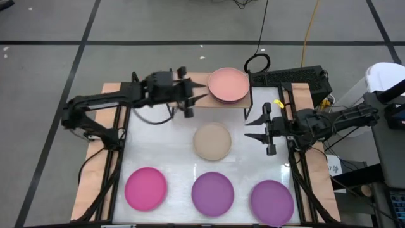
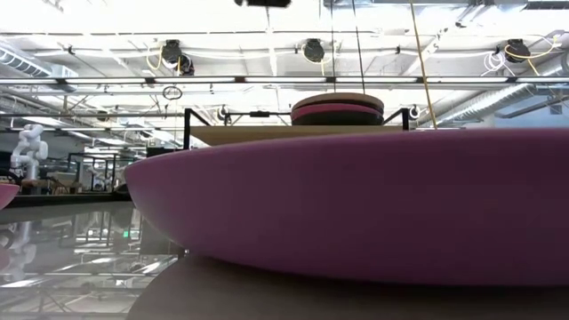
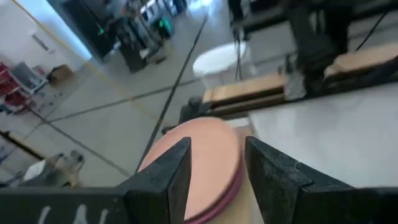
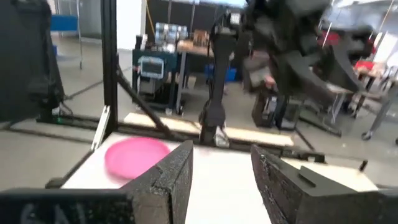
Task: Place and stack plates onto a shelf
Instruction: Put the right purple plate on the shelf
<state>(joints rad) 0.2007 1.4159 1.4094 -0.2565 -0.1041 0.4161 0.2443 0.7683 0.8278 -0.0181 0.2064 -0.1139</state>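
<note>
Left tool [image 1: 194, 100] fingers parted, right tool [image 1: 255, 127] fingers spread, both empty

There were two round purple plates [image 1: 212, 192] [image 1: 272, 198], one round bright pink plate [image 1: 146, 188] and one round beige plate [image 1: 212, 141]. Three more plates sat stacked, pale pink [image 1: 228, 83] over magenta [image 1: 223, 99] over a dark one. There was one wooden shelf [image 1: 201, 100].

A white-surfaced table [image 1: 171, 158] fills the middle of the overhead view, standing on a grey floor [image 1: 158, 22] crossed by dark lines. A yellow cable [image 1: 308, 28] and a black cable ending in a loop [image 1: 257, 62] run down from the top edge toward the table's upper right corner. A white rounded object [image 1: 383, 79] sits at the right edge.
</note>
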